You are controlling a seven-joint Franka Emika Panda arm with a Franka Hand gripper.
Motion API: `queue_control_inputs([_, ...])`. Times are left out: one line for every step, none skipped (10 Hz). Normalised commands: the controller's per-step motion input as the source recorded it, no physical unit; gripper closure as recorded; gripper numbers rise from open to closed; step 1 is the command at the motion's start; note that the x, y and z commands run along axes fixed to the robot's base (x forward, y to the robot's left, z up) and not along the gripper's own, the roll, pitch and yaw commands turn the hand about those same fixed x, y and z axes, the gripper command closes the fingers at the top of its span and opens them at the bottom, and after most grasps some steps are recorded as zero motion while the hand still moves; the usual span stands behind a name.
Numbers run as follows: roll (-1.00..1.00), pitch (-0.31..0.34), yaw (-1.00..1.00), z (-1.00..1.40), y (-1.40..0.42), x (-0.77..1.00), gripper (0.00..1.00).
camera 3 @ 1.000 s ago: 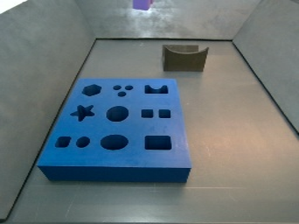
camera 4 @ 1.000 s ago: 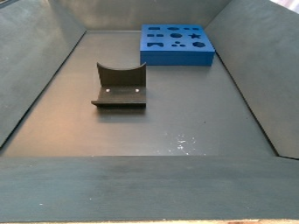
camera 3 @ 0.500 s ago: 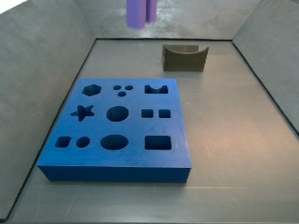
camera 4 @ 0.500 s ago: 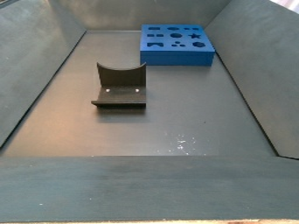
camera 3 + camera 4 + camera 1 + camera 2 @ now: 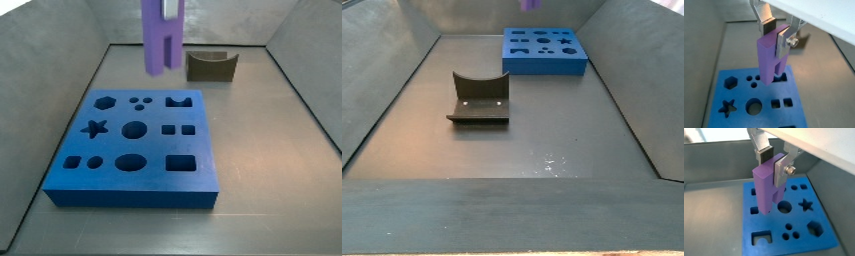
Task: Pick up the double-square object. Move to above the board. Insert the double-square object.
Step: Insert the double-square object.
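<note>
The pincer is gripping the purple block by its upper end, the silver fingers pressing on opposite faces; both wrist views show this hold. The block is hanging upright, its lower end free in the air above the blue board, not touching it. In a side view the purple block is showing at about 12 o'clock of the board, high over its far edge, with only a silver fingertip of the pincer in frame there. In a side view only a small purple tip is visible at the top edge, above the board.

Judgement on handling: the block is appearing rigid and light, with smooth flat faces that could slip or swing if gripped loosely. The present hold near the top is leaving the long lower part free for entry, which suits insertion, but a high hold is also giving any tilt more leverage. The block is looking plumb at present.

The board is lying flat on the grey counter. A dark brown notched block is standing well apart from the board, at about 1 o'clock of it in that view.

Pick-up is judged complete; which cut-out matches the block's footprint cannot be told for certain from these views.
</note>
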Motion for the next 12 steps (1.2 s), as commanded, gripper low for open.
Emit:
queue_control_inputs([0.00,-0.186,-0.97,-0.70,-0.16,0.00,1.00])
queue_control_inputs([0.00,-0.234,-0.82,-0.69,-0.30,0.00,1.00])
queue_control_inputs([0.00,-0.249,-0.78,-0.71,-0.32,0.00,1.00])
queue_control_inputs([0.00,-0.286,-0.83,-0.68,-0.30,0.00,1.00])
queue_control_inputs([0.00,-0.340,-0.89,-0.72,-0.27,-0.05,1.00])
queue_control_inputs([0.00,-0.360,-0.94,-0.76,-0.15,-0.07,1.00])
queue_control_inputs([-0.02,-0.249,-1.00,-0.74,0.00,-0.05,1.00])
queue_control_inputs([-0.17,-0.054,-0.95,-0.46,0.00,0.01,1.00])
queue_control_inputs([0.00,0.051,-0.56,-0.09,0.00,0.45,1.00])
queue_control_inputs([0.16,0.166,-0.44,-0.11,-0.04,0.48,1.00])
queue_control_inputs([0.45,0.314,-0.26,-0.13,-0.10,0.54,1.00])
queue_control_inputs([0.65,0.417,-0.09,-0.09,-0.15,0.64,1.00])
